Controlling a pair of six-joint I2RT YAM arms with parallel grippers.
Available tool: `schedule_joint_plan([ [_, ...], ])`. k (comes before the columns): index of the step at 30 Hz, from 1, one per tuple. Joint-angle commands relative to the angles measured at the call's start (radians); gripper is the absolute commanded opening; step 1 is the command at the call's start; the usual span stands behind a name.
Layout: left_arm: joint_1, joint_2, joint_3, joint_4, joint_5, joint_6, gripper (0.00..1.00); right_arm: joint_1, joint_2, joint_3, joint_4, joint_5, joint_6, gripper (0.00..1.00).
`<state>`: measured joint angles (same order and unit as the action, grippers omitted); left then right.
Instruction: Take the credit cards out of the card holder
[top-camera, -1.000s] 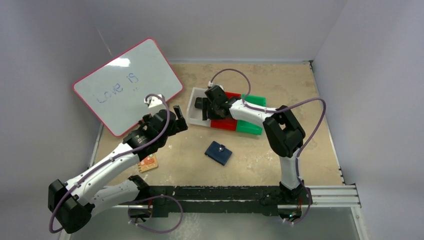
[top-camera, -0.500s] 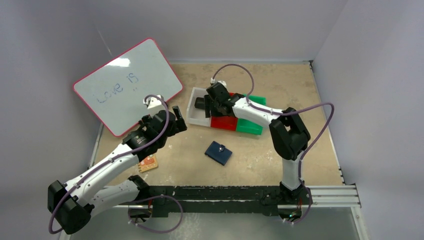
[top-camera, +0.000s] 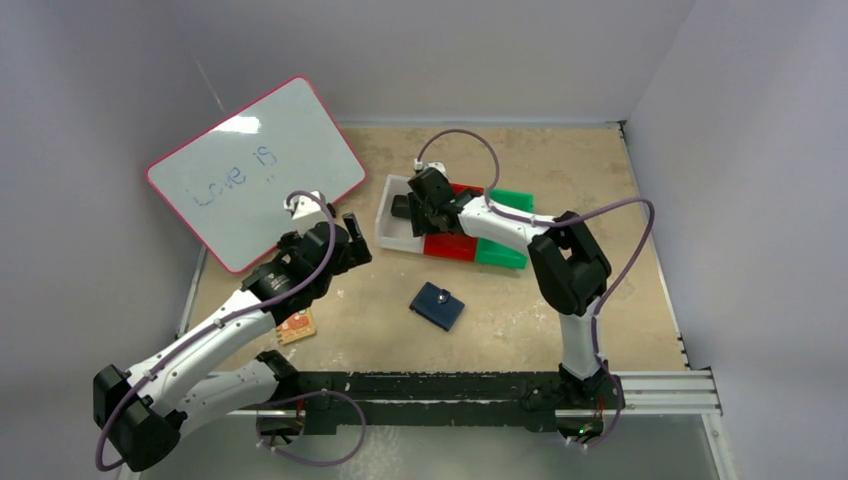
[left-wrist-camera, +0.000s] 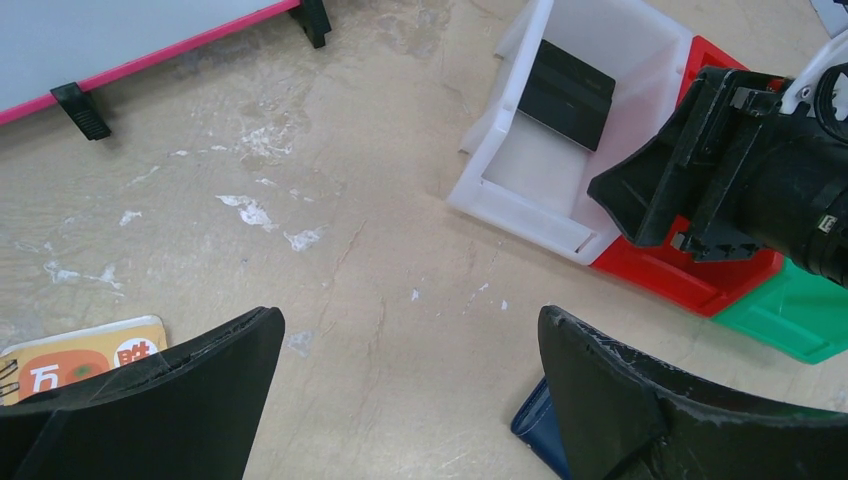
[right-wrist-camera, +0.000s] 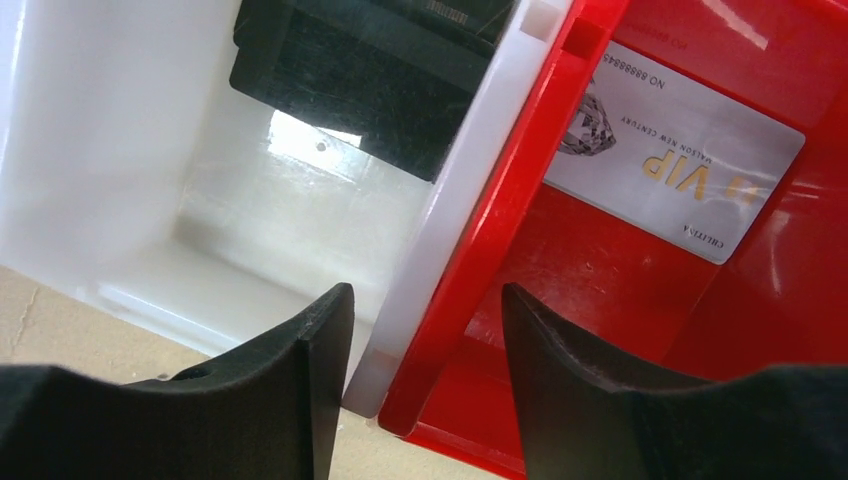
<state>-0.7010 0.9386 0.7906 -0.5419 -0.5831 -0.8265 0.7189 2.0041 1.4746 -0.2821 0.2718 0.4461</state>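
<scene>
The card holder (top-camera: 438, 305), a shut navy wallet with a snap tab, lies flat on the table; one corner (left-wrist-camera: 528, 428) shows beside my left gripper's right finger. A black credit card (right-wrist-camera: 360, 70) leans in the white bin (right-wrist-camera: 480, 170), and a white VIP card (right-wrist-camera: 680, 175) lies in the red bin (right-wrist-camera: 600, 270). My right gripper (right-wrist-camera: 425, 320) hangs open over the bins, its fingers either side of the wall where white and red meet, holding nothing. My left gripper (left-wrist-camera: 410, 345) stands wide open above bare table, left of the card holder.
A green bin (top-camera: 505, 253) adjoins the red one on its right. A pink-framed whiteboard (top-camera: 255, 170) stands propped at the back left. An orange pad (top-camera: 297, 327) lies near the left arm. Grey walls close in the table on three sides.
The right arm's elbow swung out to the right and came back, its gripper staying over the bins. The left gripper edged slightly left.
</scene>
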Motion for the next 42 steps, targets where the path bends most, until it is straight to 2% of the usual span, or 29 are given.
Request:
schedule_joint_plan([
  [1,0.0,-0.029,0.005,-0.002,-0.033,0.001,1.0,-0.006,-0.068,-0.048,0.077,0.02,-0.141,0.56],
  [9,-0.001,-0.012,-0.003,0.034,-0.013,0.007,1.0,-0.006,-0.17,-0.144,0.137,-0.032,-0.22,0.55],
  [12,-0.001,-0.003,0.006,0.031,-0.012,0.01,1.0,-0.006,-0.231,-0.155,0.133,-0.037,-0.194,0.63],
  [16,-0.001,-0.015,0.008,0.024,-0.025,0.009,1.0,-0.006,-0.361,-0.231,0.152,-0.034,-0.159,0.69],
  [21,0.0,-0.043,0.0,0.024,-0.048,0.001,1.0,-0.004,-0.525,-0.436,0.222,-0.205,-0.103,0.7],
  [26,-0.001,-0.052,-0.008,0.035,-0.048,-0.01,1.0,-0.002,-0.612,-0.619,0.266,-0.354,-0.038,0.7],
  [32,-0.001,-0.039,-0.012,0.061,-0.015,-0.02,1.0,0.007,-0.617,-0.718,0.312,-0.427,-0.014,0.69],
  [42,-0.001,-0.064,-0.011,0.044,-0.007,-0.029,1.0,0.055,-0.484,-0.668,0.288,-0.399,-0.059,0.61],
])
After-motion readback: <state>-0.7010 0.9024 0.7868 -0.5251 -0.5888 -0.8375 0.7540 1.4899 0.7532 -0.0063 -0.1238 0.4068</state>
